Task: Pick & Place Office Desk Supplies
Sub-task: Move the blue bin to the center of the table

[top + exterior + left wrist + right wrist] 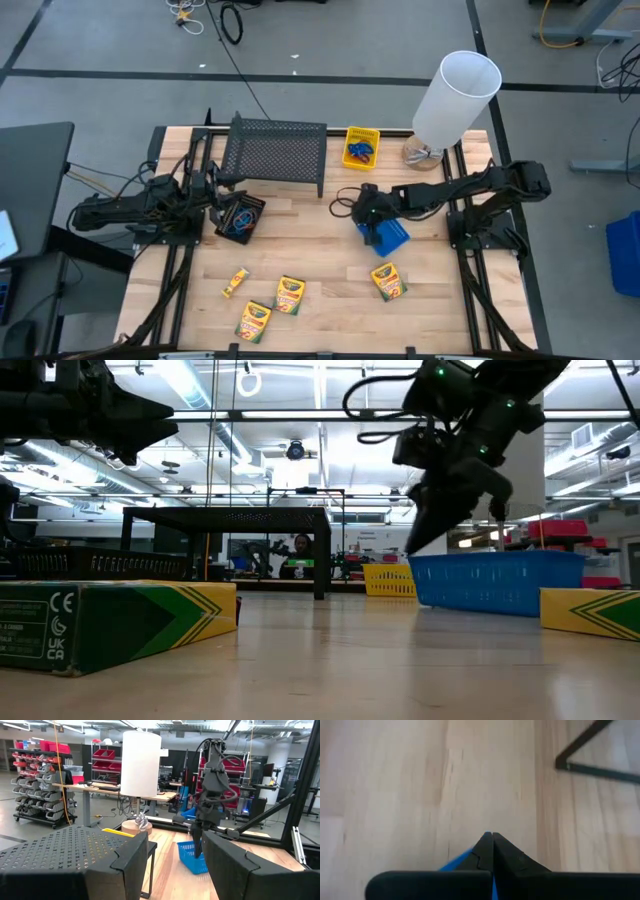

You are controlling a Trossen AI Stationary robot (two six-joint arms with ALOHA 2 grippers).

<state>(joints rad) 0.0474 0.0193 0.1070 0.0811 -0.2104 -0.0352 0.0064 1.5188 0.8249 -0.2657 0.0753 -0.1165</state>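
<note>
nearest the front edge of the wooden counter (330, 310) lie three crayon boxes (254, 320), (290, 295) and (388, 281), with a small yellow piece (235, 283) just left of them. a little farther in, the right tool (372, 228) sits over the near-left rim of the blue bin (392, 237), its fingers (492, 851) pressed together on a thin edge of blue plastic, so it is clenched on the bin's wall; the bin's base looks to rest on the counter in the low view. to the left, the black bin (240, 217) holds a few coloured loops, and the left tool (210, 200) hovers just beside its far-left corner, fingers (135, 865) spread apart and released. farther back stand the black wire-mesh rack (273, 153), the yellow bin (361, 146) with blue loops inside, and the tall white cylinder (455, 97) on its round base.
</note>
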